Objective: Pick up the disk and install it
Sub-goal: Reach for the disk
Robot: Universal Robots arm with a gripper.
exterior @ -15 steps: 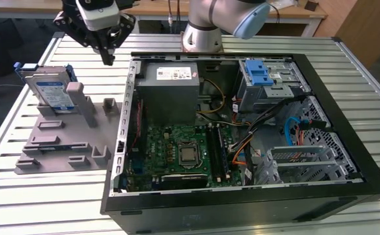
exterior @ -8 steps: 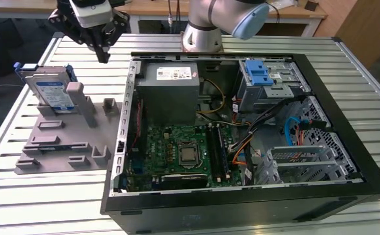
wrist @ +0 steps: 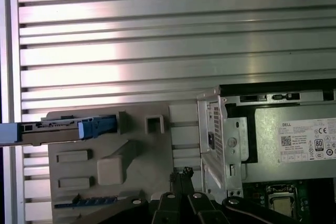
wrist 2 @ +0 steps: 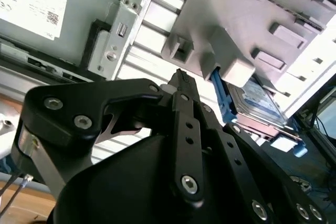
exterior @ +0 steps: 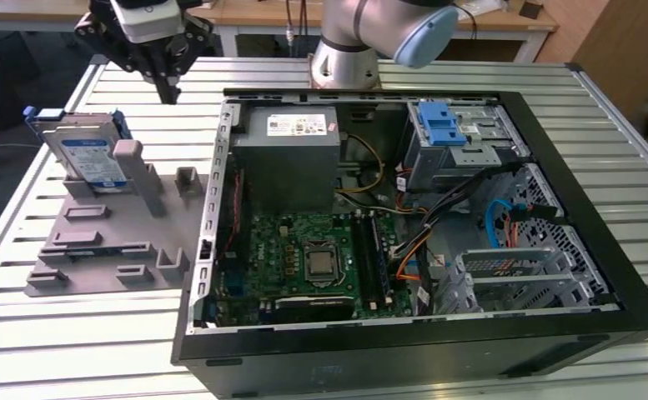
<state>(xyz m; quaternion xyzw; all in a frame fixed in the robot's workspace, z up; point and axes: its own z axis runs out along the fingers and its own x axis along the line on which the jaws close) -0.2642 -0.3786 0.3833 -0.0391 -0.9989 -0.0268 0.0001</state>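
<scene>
Pick-up has not yet begun: the black two-finger gripper (exterior: 169,90), fingers drawn together and holding nothing, hangs over the slatted aluminium table (exterior: 46,358), near the disk and at roughly one o'clock from it in the exterior view. The flat silver disk (exterior: 87,154), with its white-and-blue label and blue plastic frame, stands on edge in a grey plastic fixture (exterior: 101,250). It is well outside the open black computer case (exterior: 413,358), which lies at the fixture's three o'clock. A grasp would likely call for the fingers to part and straddle the disk's free upper edge. A tall grey post (exterior: 130,171) of the fixture stands just beside the labelled face and narrows the approach. Inside the case, the blue-latched metal drive cage (exterior: 457,133) sits at three o'clock from the grey power supply box (exterior: 290,158), with orange and blue cables (exterior: 502,221) draped at its six o'clock.
</scene>
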